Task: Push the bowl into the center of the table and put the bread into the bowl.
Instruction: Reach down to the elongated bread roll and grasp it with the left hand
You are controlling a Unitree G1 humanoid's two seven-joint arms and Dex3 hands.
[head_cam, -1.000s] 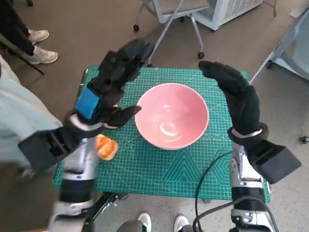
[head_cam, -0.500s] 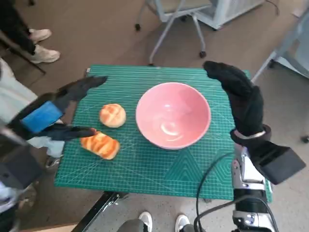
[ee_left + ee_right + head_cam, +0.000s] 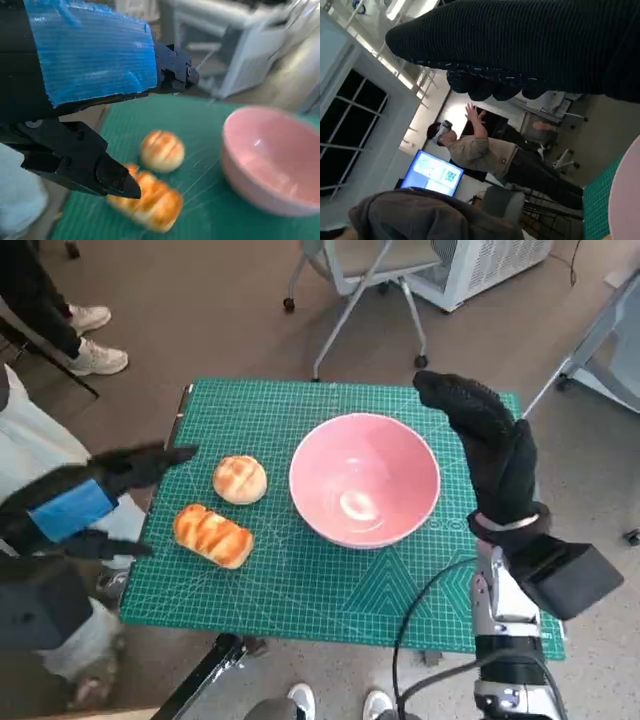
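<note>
The pink bowl [image 3: 365, 479] stands near the middle of the green mat, empty. A round bread roll [image 3: 240, 479] lies just left of it, and an oblong loaf [image 3: 212, 535] sits nearer the mat's front left. My left hand [image 3: 85, 502] hovers off the mat's left edge with fingers spread, holding nothing; in the left wrist view its fingers [image 3: 95, 172] frame the round roll [image 3: 161, 150], the loaf [image 3: 150, 200] and the bowl [image 3: 272, 157]. My right hand [image 3: 490, 445] stands upright and open beside the bowl's right rim, holding nothing.
The green cutting mat [image 3: 330, 590] covers the small table. A rolling chair base [image 3: 350, 310] stands behind the table, and a person's shoes [image 3: 95, 355] are on the floor at far left. A person [image 3: 485, 150] stands in the room in the right wrist view.
My left hand has swung from over the mat beside the bowl out past the table's left edge, uncovering both pieces of bread. The right hand has stayed beside the bowl.
</note>
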